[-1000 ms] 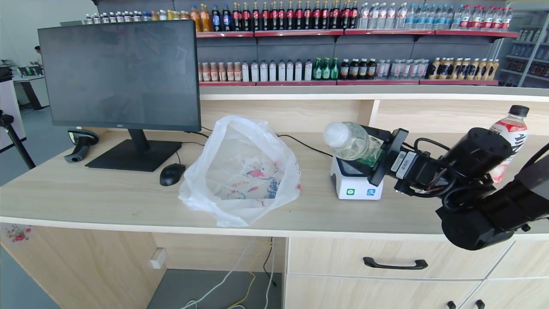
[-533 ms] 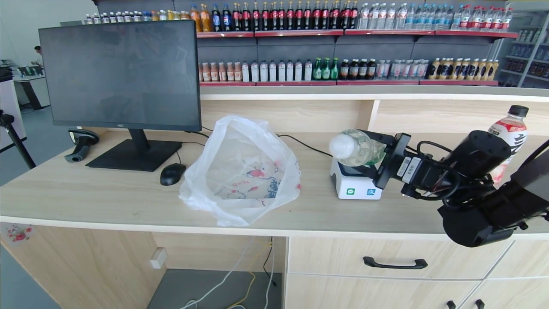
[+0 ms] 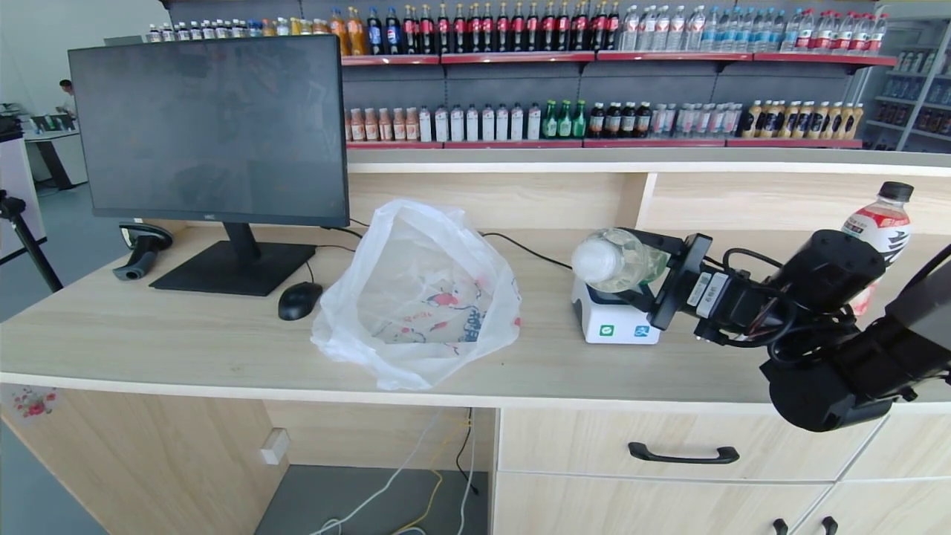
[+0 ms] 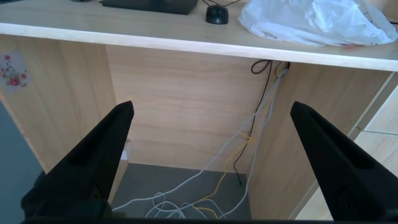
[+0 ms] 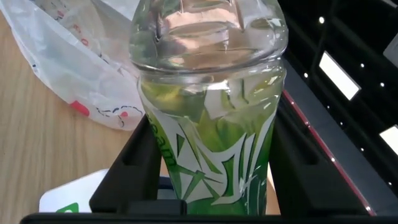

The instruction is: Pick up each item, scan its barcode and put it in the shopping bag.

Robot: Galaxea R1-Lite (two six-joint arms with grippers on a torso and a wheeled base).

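You had the right hand point(image 3: 635, 271) pinching the bottle point(image 3: 615, 258) around its labelled middle, one finger on each side. You held it lying on its side just above the white scanner point(image 3: 615, 323) on the counter point(image 3: 186, 334). That pose made sense to me: turned flat, the label band could face the scanner's window, which is probably where the barcode had to be read. I could not make out the barcode itself.

The shopping bag point(image 3: 423, 297) sat slumped with its mouth open, near the scanner on its left, so the carry afterwards looked short.

The bottle was clear plastic with a green-and-white patterned label and pale liquid inside. Its white, capped end pointed toward the bag.

Your left hand point(image 4: 211, 155) hung below the counter's edge with its fingers spread wide and nothing between them.

A second bottle point(image 3: 880, 227), with a red-and-white label and a dark cap, stood upright on the counter behind the right arm, likely awaiting its turn.
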